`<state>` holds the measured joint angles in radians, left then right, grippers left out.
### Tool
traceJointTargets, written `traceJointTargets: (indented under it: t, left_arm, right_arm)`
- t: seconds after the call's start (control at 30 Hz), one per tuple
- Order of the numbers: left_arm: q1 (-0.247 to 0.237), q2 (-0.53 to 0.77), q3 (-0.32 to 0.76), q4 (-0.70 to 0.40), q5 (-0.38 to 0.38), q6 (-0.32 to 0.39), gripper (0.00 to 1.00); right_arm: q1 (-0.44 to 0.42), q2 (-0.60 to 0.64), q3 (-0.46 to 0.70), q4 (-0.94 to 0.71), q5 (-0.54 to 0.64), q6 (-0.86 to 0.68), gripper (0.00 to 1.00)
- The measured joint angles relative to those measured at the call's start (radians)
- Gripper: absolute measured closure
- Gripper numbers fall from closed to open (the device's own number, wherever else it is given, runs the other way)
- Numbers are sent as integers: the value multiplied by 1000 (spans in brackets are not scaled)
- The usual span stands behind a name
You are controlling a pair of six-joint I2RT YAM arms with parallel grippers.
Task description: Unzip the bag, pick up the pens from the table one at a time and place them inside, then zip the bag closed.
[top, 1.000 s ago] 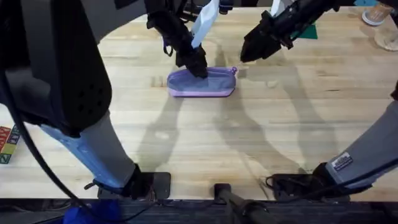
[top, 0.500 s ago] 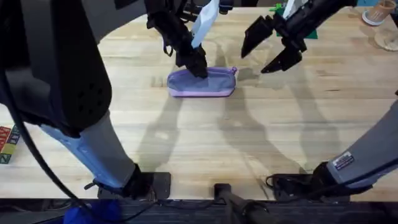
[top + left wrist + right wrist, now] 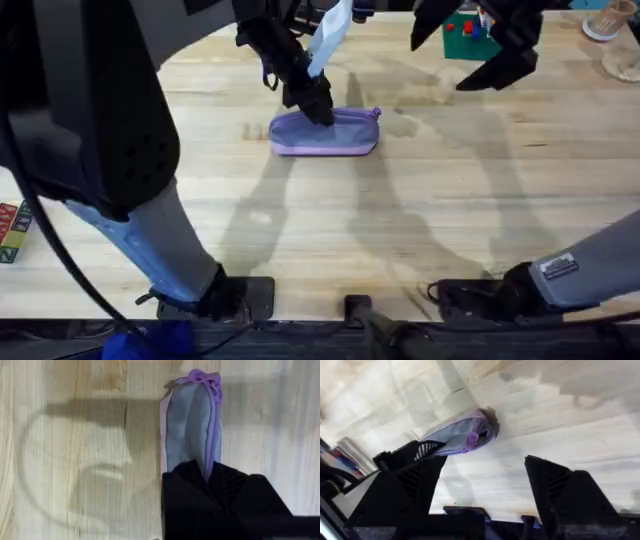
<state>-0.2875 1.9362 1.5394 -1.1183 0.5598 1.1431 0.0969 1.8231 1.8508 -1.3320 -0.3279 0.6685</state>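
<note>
A pale butcher-block table (image 3: pixel 420 210) spans the overhead view, its planks running across the frame. Midway across in the upper part lies the bag (image 3: pixel 326 133), a lavender pouch with its long axis running left to right across the frame and its zipper end with a small purple pull at the right. The left gripper (image 3: pixel 318 108) comes down from the upper left and sits on the pouch's top edge toward its left half; in the left wrist view its black fingers (image 3: pixel 190 485) press together on the fabric near the zipper line, pinning that end. The left arm is plainly the nearer one. Farther right, near the top edge, the right gripper (image 3: pixel 492 40) hangs above the table with its fingers spread wide, nothing between them. The pouch lies well apart from it, down and to the left in the frame. No pen can be made out on the table.
</note>
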Motion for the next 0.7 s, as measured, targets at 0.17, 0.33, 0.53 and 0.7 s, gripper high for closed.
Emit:
traceJointTargets:
  t: [0.17,0.33,0.53,0.7]
  left_arm:
    - [0,0,0,0,0,0,960]
    - [0,0,0,0,0,0,959]
    - [0,0,0,0,0,0,959]
    - [0,0,0,0,0,0,959]
  right_arm:
    - [8,-2,1,1,-1,50,5]
    - [9,-2,1,6,-10,78,5]
    - [17,-2,1,30,-10,103,5]
    - [38,3,1,30,-10,111,5]
